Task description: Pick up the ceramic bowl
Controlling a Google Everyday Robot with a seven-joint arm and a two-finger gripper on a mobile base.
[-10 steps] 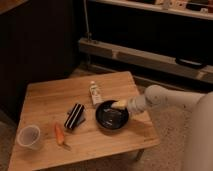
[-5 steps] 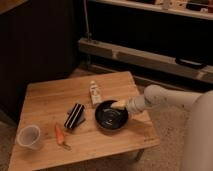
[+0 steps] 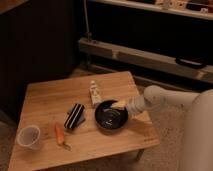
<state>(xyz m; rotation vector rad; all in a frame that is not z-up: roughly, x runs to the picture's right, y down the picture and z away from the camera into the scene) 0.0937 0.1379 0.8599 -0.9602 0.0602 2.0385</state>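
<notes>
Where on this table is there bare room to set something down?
Back-left of the table, behind the cup and left of the bottle; also the front edge before the bowl. Crowded mid-table: can, bottle, bowl, gripper at its rim.

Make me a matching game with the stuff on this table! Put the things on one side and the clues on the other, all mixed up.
Things:
1. ceramic bowl
2. plastic cup
3. carrot-shaped thing
4. tool

Clues:
A. orange, lying flat beside the cup
B. reaching in at the bowl's rim
C. black, round and shiny
D. see-through and standing upright

Right pairs: 1-C, 2-D, 3-A, 4-B
</notes>
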